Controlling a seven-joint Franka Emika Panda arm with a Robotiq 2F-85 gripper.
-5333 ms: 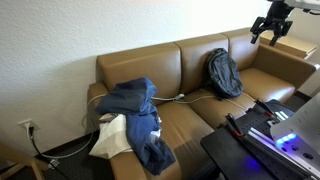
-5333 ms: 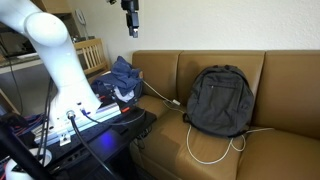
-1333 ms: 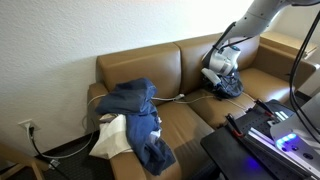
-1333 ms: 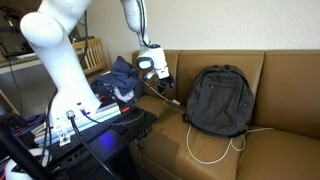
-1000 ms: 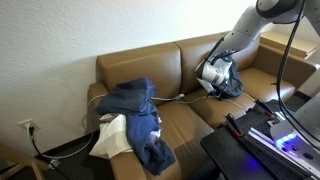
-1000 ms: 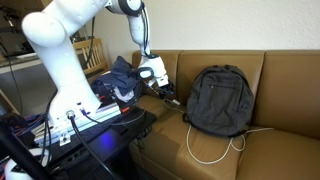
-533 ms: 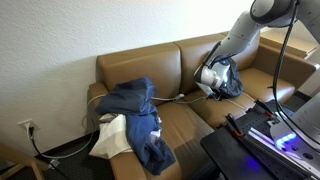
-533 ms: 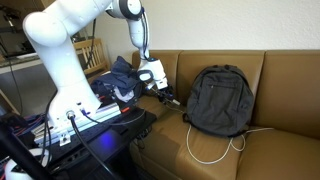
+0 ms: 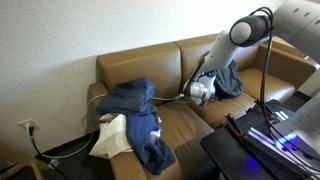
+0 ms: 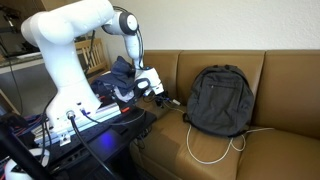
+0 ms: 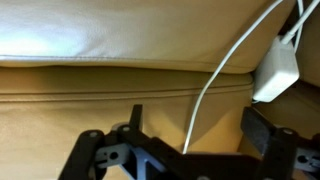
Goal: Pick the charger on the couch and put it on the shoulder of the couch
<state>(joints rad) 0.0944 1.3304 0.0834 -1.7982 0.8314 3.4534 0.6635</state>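
The charger is a white power brick (image 11: 277, 68) lying on the brown couch seat, with its white cable (image 11: 212, 90) running down between my fingers in the wrist view. My gripper (image 11: 198, 135) is open and empty, low over the seat near the back cushion, with the brick just beyond its right finger. In both exterior views the gripper (image 9: 199, 92) (image 10: 153, 86) hangs over the seat by the charger cable (image 9: 176, 97), between the blue clothes and the backpack.
A grey backpack (image 10: 220, 98) (image 9: 226, 72) leans on the couch back. Blue clothes (image 9: 135, 108) and a white cloth (image 9: 110, 138) lie at the couch's other end. A white cable (image 10: 210, 150) loops on the seat. A black table with electronics (image 10: 85, 118) stands in front.
The arm came down from high above the couch to the seat and, over the last second, moved lower and sideways from the backpack toward the charger cable. The gripper stays open.
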